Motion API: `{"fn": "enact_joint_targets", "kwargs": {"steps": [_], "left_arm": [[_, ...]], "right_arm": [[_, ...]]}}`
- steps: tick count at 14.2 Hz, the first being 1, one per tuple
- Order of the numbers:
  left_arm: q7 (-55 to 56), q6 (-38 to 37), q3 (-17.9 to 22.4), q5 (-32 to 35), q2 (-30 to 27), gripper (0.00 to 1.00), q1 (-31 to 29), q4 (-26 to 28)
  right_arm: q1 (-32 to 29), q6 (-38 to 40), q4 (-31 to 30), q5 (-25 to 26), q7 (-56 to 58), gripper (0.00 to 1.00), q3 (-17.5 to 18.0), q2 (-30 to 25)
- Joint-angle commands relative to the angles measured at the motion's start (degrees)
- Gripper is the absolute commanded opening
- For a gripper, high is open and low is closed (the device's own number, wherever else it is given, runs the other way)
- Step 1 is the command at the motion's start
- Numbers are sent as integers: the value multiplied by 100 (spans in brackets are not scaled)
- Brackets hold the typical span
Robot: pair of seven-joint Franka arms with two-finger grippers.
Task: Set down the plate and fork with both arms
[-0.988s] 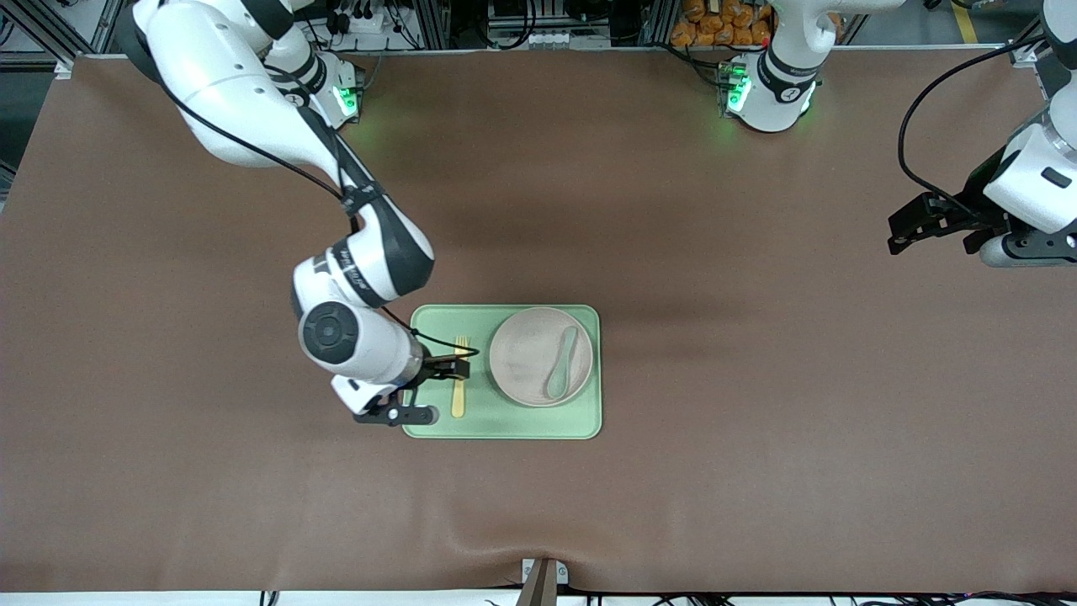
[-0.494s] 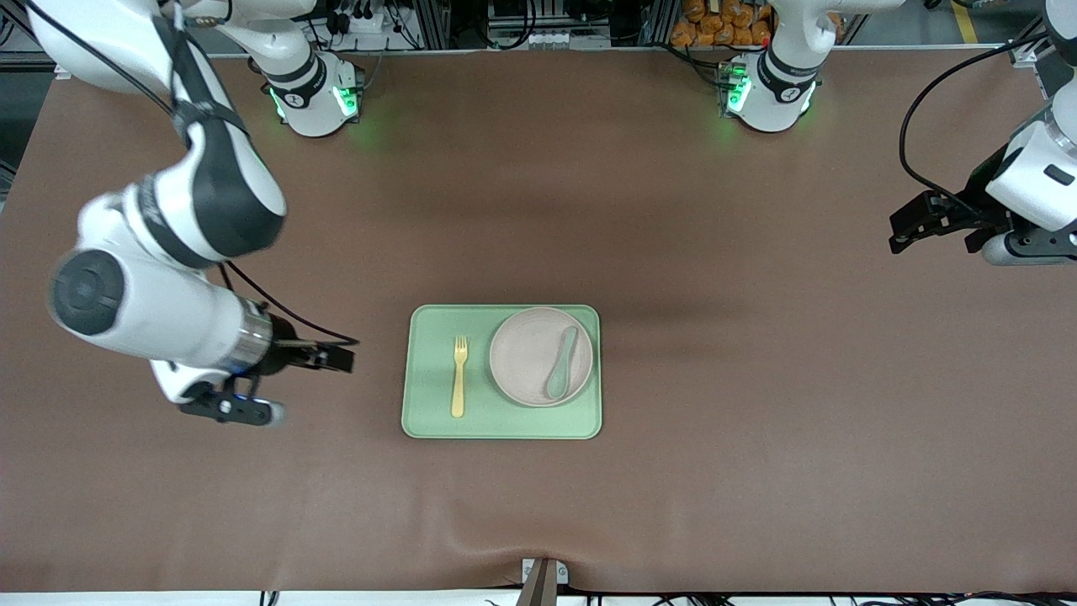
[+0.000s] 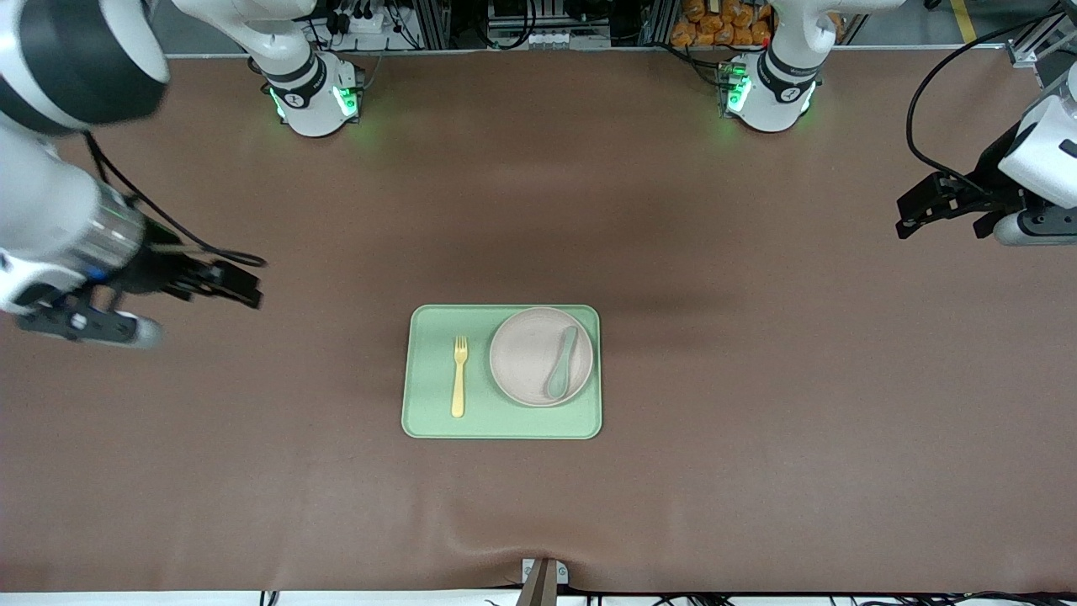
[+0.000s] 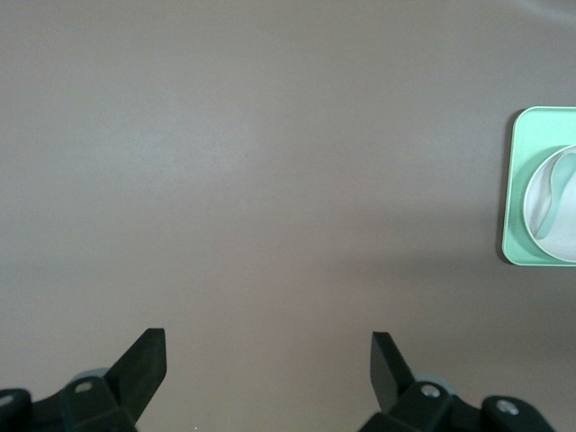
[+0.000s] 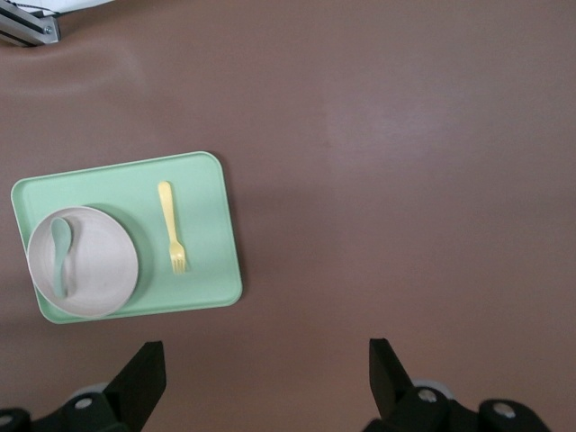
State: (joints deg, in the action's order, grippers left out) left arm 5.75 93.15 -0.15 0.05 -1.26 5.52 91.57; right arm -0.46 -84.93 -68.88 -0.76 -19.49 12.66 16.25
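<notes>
Both pieces sit on the light-green tray [image 3: 502, 425] in the middle of the brown table. The pale-yellow fork [image 3: 458, 377] lies flat on the bare tray floor at the right arm's end, and the speckled plate [image 3: 528, 358] fills the end toward the left arm, with a grey-green spoon [image 3: 560, 363] resting in it. Fork and plate lie side by side, apart.

The fork's long axis runs toward the front camera, tines pointing up toward the robots' bases, handle end nearest the camera. It lies parallel to the tray's short edge.

The right gripper [image 3: 229, 284] hangs over bare table well off the tray, toward the right arm's end. Its fingers [image 5: 144, 373] are spread wide with nothing between them. The left gripper [image 3: 924, 204] hangs over the table's edge region at the left arm's end, farther from the tray, and its fingers [image 4: 148, 353] are likewise parted and empty.

Of the two, the right gripper is the nearer, and the fork lies on its side of the tray. To my eye the task looks done, and any further move would likely only carry the arms clear.
</notes>
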Motion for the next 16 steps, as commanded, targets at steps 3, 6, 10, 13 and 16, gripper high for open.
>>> {"fn": "enact_joint_targets", "kwargs": {"steps": [3, 6, 10, 13, 16], "left_arm": [[5, -121, -12, 118, -77, 100, 55, -148], [13, -121, -47, 110, -77, 100, 55, -157], [5, -121, -47, 118, -68, 100, 55, -166], [-66, -130, -38, 92, -68, 100, 11, -166], [-66, -157, -12, 48, -68, 100, -7, -175]], "right_arm": [[-42, -49, -1660, -143, 279, 100, -308, -1614], [3, -199, -2154, -135, 279, 100, -326, -2011], [-24, -393, -2201, -55, 367, 100, -317, -1969], [-77, -332, -1666, -29, 666, 100, -335, -1591], [-77, -288, -1602, -20, 762, 100, -466, -1564]]}}
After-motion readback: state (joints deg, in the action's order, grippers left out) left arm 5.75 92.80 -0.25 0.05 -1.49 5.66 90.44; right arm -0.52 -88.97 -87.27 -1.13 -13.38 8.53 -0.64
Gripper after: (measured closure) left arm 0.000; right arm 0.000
